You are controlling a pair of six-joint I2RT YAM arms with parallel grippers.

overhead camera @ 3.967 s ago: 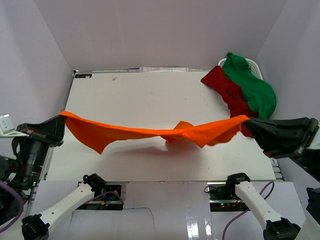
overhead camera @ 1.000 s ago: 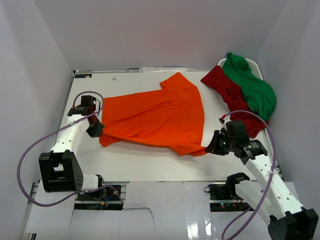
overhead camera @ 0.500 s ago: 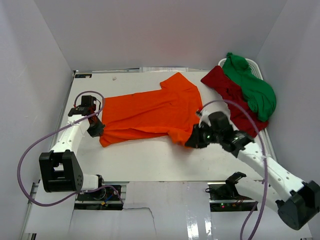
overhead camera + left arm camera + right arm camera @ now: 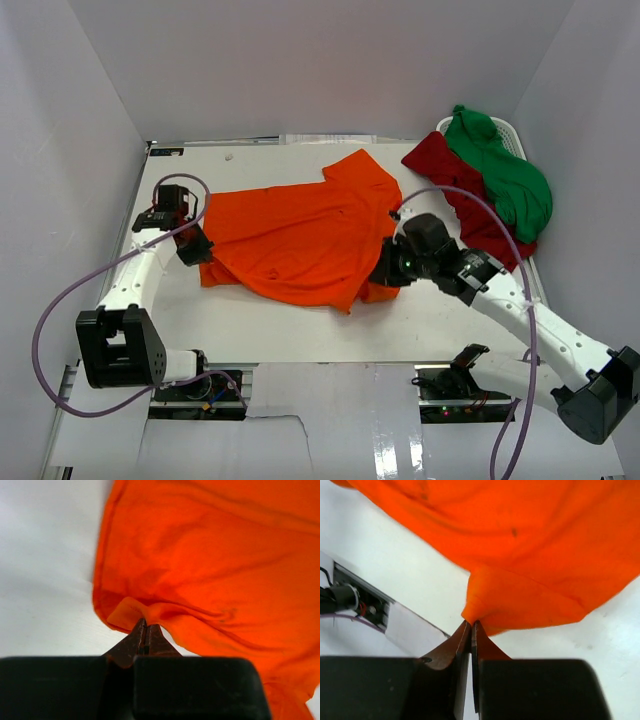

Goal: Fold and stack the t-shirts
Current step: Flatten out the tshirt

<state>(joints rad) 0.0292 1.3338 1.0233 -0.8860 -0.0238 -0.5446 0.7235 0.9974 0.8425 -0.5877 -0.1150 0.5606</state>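
The orange t-shirt lies spread on the white table, its near right part doubled over toward the middle. My left gripper is shut on the shirt's near left corner. My right gripper is shut on a pinch of orange cloth at the shirt's near right side. The dark red t-shirt and the green t-shirt lie heaped at the far right, partly over a white basket.
White walls close the table in on the left, back and right. The near table edge with the arm bases and purple cables runs along the bottom.
My right gripper has carried the shirt's near right corner leftward and away from me, folding that side over. Four seconds ago both grippers held the shirt stretched in the air. The left gripper has moved down.
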